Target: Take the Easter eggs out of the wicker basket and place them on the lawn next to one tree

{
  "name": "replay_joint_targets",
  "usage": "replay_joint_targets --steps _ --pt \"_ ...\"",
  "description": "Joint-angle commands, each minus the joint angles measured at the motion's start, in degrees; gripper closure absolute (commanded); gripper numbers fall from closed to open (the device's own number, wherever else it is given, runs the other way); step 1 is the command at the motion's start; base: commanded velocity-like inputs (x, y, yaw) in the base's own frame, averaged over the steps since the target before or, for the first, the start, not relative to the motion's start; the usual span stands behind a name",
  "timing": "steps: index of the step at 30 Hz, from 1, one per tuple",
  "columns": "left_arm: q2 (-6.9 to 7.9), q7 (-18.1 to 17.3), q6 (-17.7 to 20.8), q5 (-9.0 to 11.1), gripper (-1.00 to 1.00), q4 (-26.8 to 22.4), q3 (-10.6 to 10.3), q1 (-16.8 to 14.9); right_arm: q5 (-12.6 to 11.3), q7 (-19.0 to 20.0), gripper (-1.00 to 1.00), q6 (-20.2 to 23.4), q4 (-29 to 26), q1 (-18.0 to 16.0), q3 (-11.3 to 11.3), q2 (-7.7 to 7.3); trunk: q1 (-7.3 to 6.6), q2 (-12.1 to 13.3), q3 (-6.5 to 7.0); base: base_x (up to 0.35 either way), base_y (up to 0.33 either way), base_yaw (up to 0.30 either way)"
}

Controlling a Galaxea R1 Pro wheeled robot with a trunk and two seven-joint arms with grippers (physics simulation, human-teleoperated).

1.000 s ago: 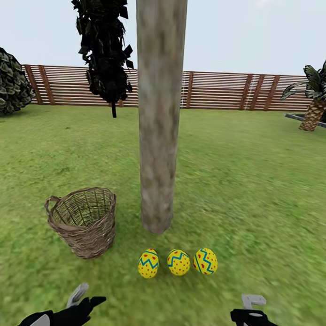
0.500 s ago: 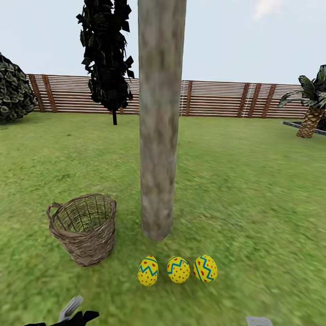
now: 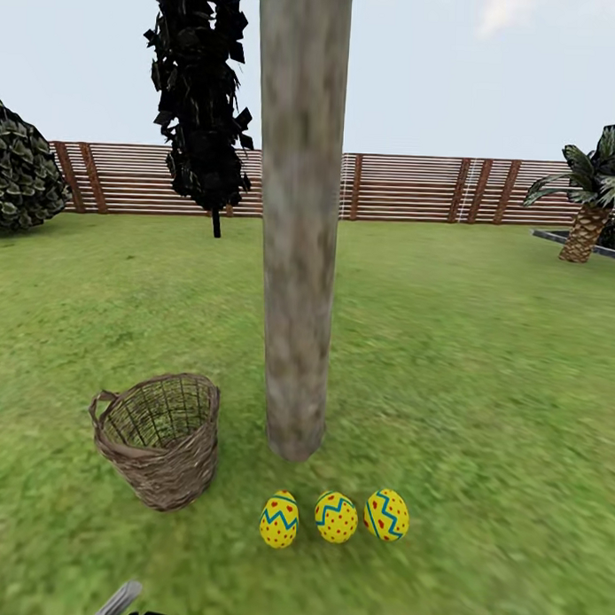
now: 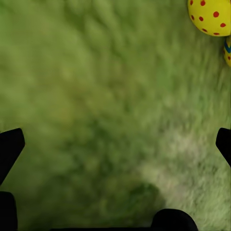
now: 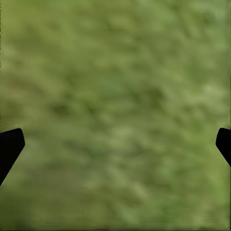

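All three Easter eggs (image 3: pixel 336 519) lie beside the tree (image 3: pixel 298 254); the wicker basket (image 3: pixel 158 439) looks empty. We keep both arms' fingers spread, clear of them.

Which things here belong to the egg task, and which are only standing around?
Job: eggs, basket, tree, lawn.
Just there: fence, dark tree, palm, shrub.
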Motion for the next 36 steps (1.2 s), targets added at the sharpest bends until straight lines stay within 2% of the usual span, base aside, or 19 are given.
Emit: replay_joint_targets --steps 1,22,36 --pt "0.05 -0.1 0.4 0.6 -1.0 0.2 -0.4 0.0 -0.5 0.0 -1.0 -0.2 0.2 0.0 0.5 0.04 -0.24 0.4 0.13 0.0 0.0 0.0" --pt "-0.08 -0.1 0.4 0.5 -1.0 1.1 -0.8 0.1 -0.4 0.1 -1.0 -0.2 -0.2 0.1 0.4 0.07 -4.85 8.8 3.89 0.0 0.0 0.0" --pt "-0.09 -0.1 0.4 0.5 -1.0 1.2 -0.8 0.4 -0.5 0.1 -1.0 -0.3 0.0 0.1 0.3 0.11 -7.92 14.4 5.19 0.0 0.0 0.0"
